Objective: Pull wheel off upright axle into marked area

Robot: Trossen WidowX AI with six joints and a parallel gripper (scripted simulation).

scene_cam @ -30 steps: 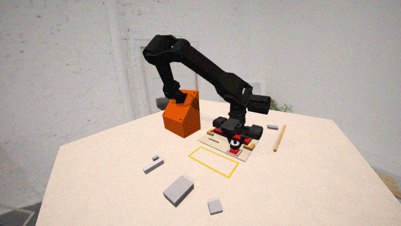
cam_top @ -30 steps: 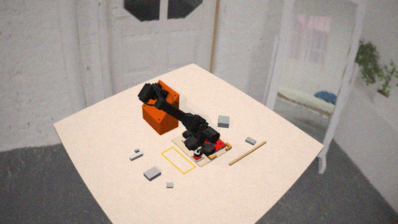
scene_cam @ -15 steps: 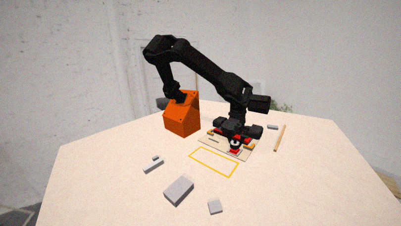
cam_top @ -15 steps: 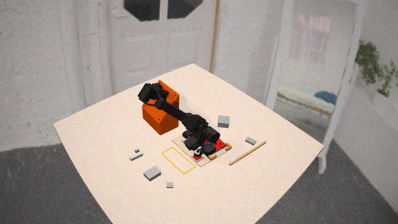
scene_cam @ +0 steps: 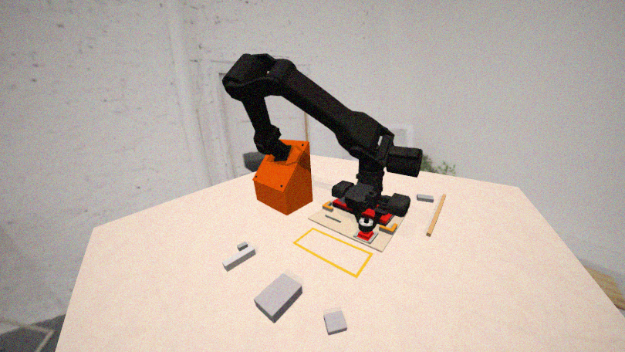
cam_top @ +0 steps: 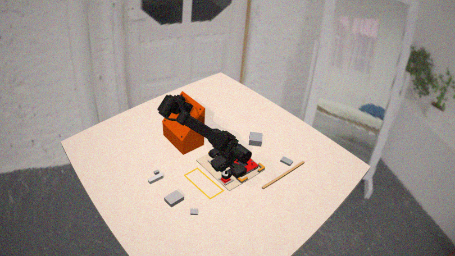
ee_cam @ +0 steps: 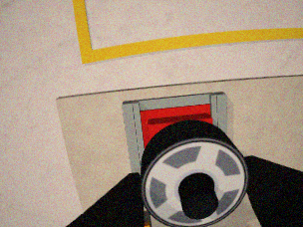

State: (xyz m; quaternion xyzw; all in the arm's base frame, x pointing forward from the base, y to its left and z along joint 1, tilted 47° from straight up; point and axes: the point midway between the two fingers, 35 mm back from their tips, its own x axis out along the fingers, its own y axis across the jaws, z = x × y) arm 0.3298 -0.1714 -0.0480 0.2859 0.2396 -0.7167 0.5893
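The black-tyred wheel with its white and grey face sits on the upright black axle, whose top stands out through the hub. Under it is a red block in a grey holder. My gripper points down and is shut on the wheel, one finger on each side of the tyre. The marked area, a yellow outline, lies on the table beside the board and holds nothing.
The thin beige board also carries a red plate between orange corner brackets, close behind the gripper. Several grey blocks, among them a large one, and a wooden stick lie around it.
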